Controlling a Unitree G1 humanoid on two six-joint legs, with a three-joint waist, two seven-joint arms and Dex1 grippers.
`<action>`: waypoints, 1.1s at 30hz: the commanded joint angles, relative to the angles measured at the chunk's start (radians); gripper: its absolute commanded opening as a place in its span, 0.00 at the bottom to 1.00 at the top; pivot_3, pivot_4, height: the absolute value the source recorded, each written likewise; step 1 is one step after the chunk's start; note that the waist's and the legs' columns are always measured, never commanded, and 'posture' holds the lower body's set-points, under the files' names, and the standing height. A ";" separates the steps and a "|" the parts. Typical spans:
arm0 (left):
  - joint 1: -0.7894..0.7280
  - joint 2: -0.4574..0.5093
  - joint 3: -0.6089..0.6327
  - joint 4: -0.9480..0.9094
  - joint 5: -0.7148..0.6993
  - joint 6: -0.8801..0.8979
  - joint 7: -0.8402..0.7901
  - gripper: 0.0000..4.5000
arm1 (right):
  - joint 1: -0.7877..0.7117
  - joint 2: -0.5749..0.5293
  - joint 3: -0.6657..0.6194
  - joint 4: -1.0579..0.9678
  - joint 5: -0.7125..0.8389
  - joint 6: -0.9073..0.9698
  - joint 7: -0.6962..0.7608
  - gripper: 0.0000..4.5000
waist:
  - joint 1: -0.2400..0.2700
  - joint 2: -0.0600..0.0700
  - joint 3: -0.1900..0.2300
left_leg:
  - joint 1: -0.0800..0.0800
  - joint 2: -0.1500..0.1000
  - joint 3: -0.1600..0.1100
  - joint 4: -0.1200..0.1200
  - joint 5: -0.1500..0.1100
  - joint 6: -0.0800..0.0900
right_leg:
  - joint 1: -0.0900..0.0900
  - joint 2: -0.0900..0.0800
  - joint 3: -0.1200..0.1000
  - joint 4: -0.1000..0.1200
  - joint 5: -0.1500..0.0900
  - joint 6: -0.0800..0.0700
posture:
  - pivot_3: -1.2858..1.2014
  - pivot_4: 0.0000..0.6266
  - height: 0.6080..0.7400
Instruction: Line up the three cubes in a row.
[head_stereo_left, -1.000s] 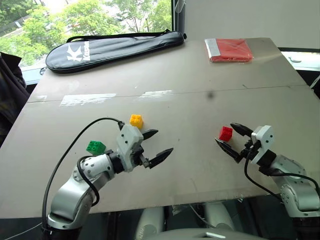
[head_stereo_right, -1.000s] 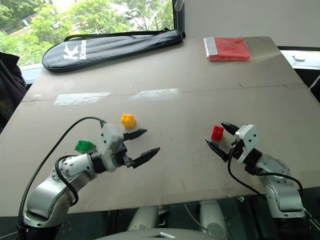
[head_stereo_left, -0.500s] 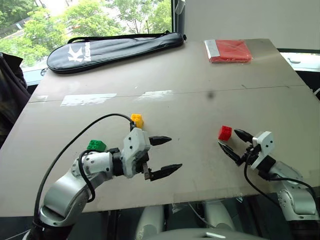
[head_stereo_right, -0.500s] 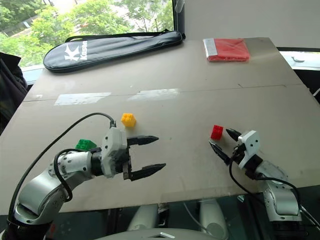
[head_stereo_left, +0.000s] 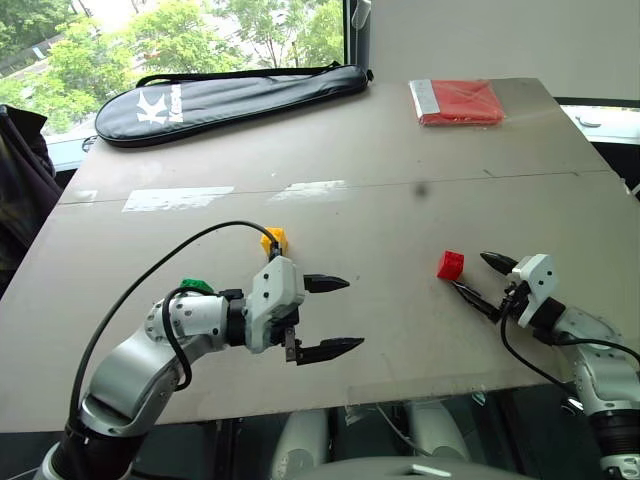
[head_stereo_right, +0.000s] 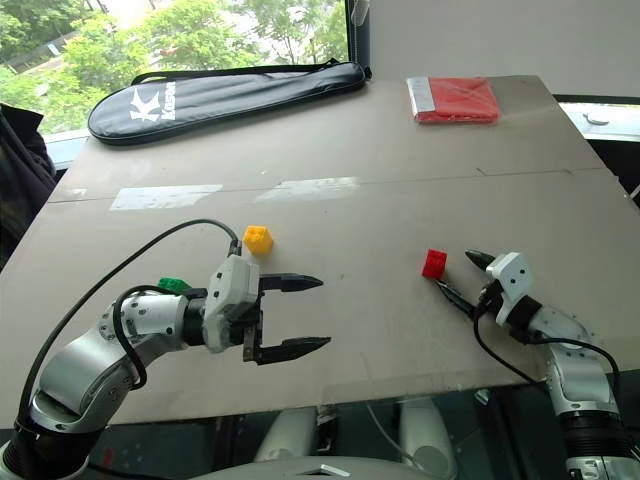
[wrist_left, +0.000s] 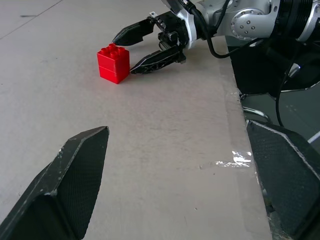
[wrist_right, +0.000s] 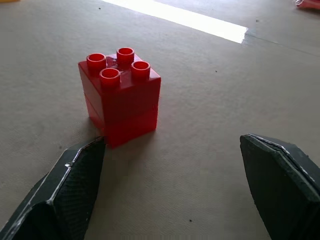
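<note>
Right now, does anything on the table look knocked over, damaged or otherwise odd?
Nothing stands out. The red cube sits upright, studs up, by the open right gripper. The yellow cube and green cube rest flat near the open left gripper. No row yet.

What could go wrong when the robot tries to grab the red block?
The right gripper is open, with one finger right at the red cube, which isn't between its fingers. It might just push the cube away. That cube also sits far from the yellow cube and the green cube, half hidden behind the left arm, so the row could end up crooked.
</note>
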 joint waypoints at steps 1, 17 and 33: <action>-0.002 -0.005 -0.002 -0.018 0.003 -0.016 0.006 1.00 | -0.021 -0.005 -0.034 -0.010 0.012 -0.012 -0.009 0.98 | 0.000 0.000 0.000 | 0.000 0.000 0.000 0.000 0.000 0.000 | 0.000 0.000 0.000 0.000 0.000 0.000 | 0.52 0.24 0.65; 0.031 0.002 0.009 -0.004 0.019 -0.027 0.003 1.00 | 0.025 0.003 -0.024 -0.079 0.075 0.045 0.051 0.98 | -0.001 0.000 0.000 | 0.000 0.000 0.000 0.000 0.000 0.000 | 0.000 0.000 0.000 0.000 0.000 0.000 | 0.52 0.24 0.65; 0.024 -0.004 0.011 -0.004 0.021 -0.020 0.007 1.00 | 0.036 0.033 0.040 -0.134 0.113 0.134 0.116 0.98 | 0.000 0.000 0.000 | 0.000 0.000 -0.001 0.000 0.000 0.000 | 0.000 0.000 0.000 0.000 -0.001 0.001 | 0.52 0.24 0.65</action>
